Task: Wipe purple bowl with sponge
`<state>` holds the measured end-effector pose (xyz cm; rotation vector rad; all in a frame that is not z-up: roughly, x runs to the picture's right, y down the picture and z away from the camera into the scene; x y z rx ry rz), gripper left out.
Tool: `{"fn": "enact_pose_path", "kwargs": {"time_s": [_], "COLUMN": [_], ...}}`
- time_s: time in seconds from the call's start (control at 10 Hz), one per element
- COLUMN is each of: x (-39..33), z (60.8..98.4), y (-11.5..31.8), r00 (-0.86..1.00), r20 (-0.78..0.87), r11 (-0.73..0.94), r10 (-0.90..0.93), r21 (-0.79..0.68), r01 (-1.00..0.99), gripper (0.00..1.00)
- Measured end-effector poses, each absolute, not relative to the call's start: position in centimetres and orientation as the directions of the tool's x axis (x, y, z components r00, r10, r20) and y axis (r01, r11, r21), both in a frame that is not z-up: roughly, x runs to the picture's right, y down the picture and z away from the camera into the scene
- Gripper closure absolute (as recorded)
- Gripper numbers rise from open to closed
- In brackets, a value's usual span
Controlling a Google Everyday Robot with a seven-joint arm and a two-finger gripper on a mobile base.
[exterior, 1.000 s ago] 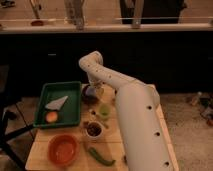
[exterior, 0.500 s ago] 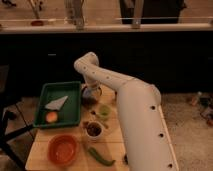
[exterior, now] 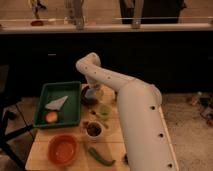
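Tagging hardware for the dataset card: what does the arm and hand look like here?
The arm is one thick, smooth white shell, tubular, with rounded joints and a bulbous elbow. A few small dark dots, holes or fasteners, run along the fat near segment. No loose cables, labels or sleeves show. The hand is a darker, greyish piece at the arm's tip, above the purple bowl; its details cannot be made out.
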<state>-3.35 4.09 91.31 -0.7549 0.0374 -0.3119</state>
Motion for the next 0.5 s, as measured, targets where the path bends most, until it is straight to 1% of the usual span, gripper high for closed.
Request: {"fn": "enact_pose_path", "kwargs": {"time_s": [0.5], "x": [-3.5], "z": [92.5], "y": [2.5], "r00": [0.959], "r20": [0.057], "r11": [0.690], "r10": [-0.276], "r21": [-0.683], "r01": [0.239], "gripper": [1.00]}}
